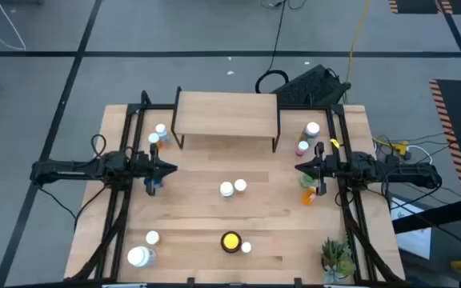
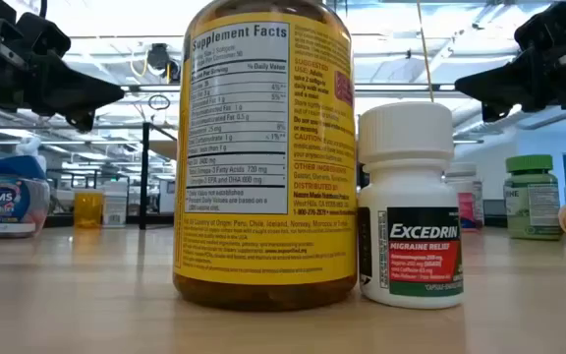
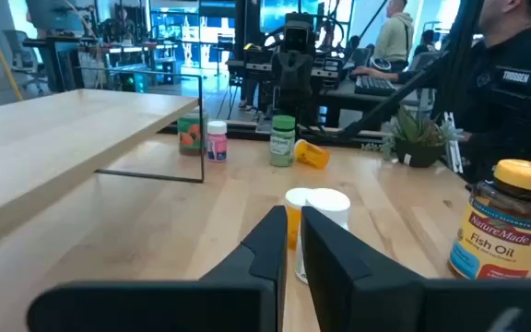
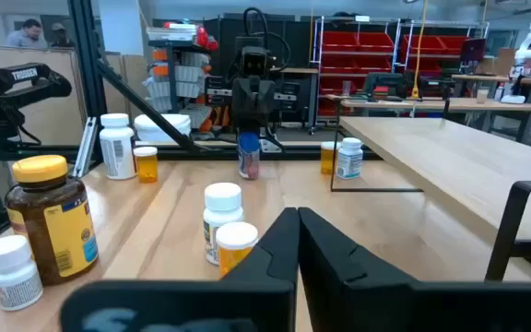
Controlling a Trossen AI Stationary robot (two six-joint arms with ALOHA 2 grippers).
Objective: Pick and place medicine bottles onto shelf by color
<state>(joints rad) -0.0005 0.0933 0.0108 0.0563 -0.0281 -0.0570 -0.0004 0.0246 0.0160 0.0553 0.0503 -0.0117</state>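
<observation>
The shelf (image 1: 226, 114) stands at the table's far middle, its top bare. Medicine bottles stand scattered on the table. Two white-capped ones (image 1: 233, 188) are in the middle. An amber one with a yellow lid (image 1: 230, 241) and a small white one (image 1: 246, 248) stand near the front edge. Others stand at far left (image 1: 158, 134), far right (image 1: 308, 138) and near left (image 1: 143, 249). My left gripper (image 1: 170, 169) hovers shut left of centre, pointing right, with a blue bottle (image 1: 151, 186) beside the arm. My right gripper (image 1: 298, 168) hovers shut opposite it, with a green bottle (image 1: 308, 182) and an orange one (image 1: 309, 196) beside the arm.
A small potted plant (image 1: 336, 258) stands at the near right corner. Black frame rails (image 1: 122, 200) run along both table sides. In the low view the amber bottle (image 2: 263, 147) and an Excedrin bottle (image 2: 409, 206) fill the foreground. People show beyond the table in the left wrist view.
</observation>
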